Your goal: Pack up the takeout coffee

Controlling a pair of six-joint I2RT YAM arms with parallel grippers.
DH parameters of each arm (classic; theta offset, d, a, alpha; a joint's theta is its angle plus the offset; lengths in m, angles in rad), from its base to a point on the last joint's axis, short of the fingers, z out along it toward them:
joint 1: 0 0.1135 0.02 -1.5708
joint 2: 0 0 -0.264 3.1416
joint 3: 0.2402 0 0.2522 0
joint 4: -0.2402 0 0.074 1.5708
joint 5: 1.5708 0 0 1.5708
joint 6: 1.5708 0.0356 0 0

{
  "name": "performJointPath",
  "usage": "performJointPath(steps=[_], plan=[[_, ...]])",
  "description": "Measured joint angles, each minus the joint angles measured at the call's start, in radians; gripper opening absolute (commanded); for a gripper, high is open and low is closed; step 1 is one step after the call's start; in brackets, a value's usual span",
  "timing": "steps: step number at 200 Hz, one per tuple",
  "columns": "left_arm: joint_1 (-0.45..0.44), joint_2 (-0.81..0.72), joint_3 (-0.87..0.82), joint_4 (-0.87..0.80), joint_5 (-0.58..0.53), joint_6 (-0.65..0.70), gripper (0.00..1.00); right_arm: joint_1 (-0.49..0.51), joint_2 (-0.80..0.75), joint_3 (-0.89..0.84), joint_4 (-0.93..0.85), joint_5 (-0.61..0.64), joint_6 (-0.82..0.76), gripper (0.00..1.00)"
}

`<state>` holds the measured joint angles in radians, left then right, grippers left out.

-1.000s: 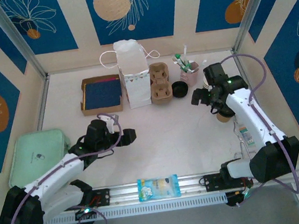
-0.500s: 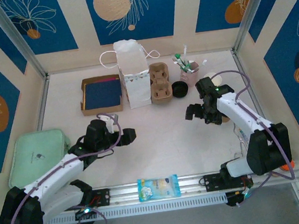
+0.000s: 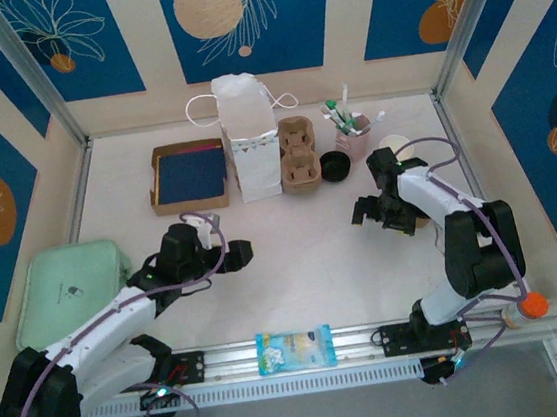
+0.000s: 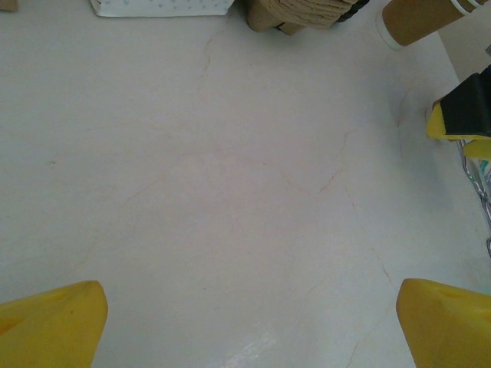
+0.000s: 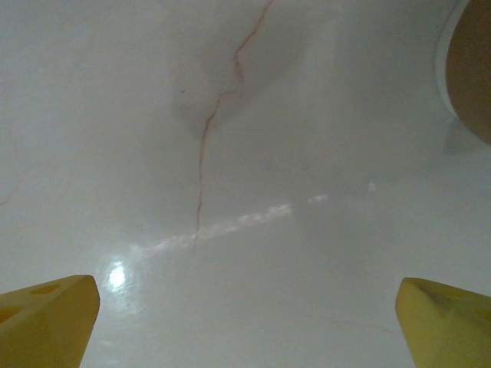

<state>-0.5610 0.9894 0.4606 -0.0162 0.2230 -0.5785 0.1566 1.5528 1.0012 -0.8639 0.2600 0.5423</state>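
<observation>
Two arms are hanging over the white table (image 3: 295, 267), both pincers spread, and the single takeout coffee is sitting at the right.

From the left, one mint-green case (image 3: 66, 283) is lying at the edge. The left gripper (image 3: 224, 243) is hovering over bare table, its two yellow fingertips (image 4: 50, 322) gaping with nothing between. Along the back are standing one blue-lined cardboard tray (image 3: 189, 175), one white paper bag (image 3: 247, 137), one cup carrier (image 3: 297, 153), one black lid (image 3: 334, 167), one pink cup of stirrers (image 3: 353, 138) and one stack of brown cups (image 3: 393, 142). The right gripper (image 3: 377, 214) is likewise gaping, empty. The takeout coffee (image 3: 420, 221) is sitting just beside it, mostly hidden by that arm.
</observation>
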Motion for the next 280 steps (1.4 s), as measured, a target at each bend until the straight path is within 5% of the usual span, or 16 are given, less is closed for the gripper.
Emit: performJointPath(steps=[153, 280], plan=[[0.011, 0.0, 0.0, 0.0, 0.0, 0.0, 0.97, -0.105, 0.132, 0.034, 0.05, 0.052, -0.009, 1.0], [0.018, -0.003, 0.0, 0.0, 0.0, 0.0, 0.97, 0.129, -0.013, 0.208, -0.05, 0.047, 0.017, 0.98]])
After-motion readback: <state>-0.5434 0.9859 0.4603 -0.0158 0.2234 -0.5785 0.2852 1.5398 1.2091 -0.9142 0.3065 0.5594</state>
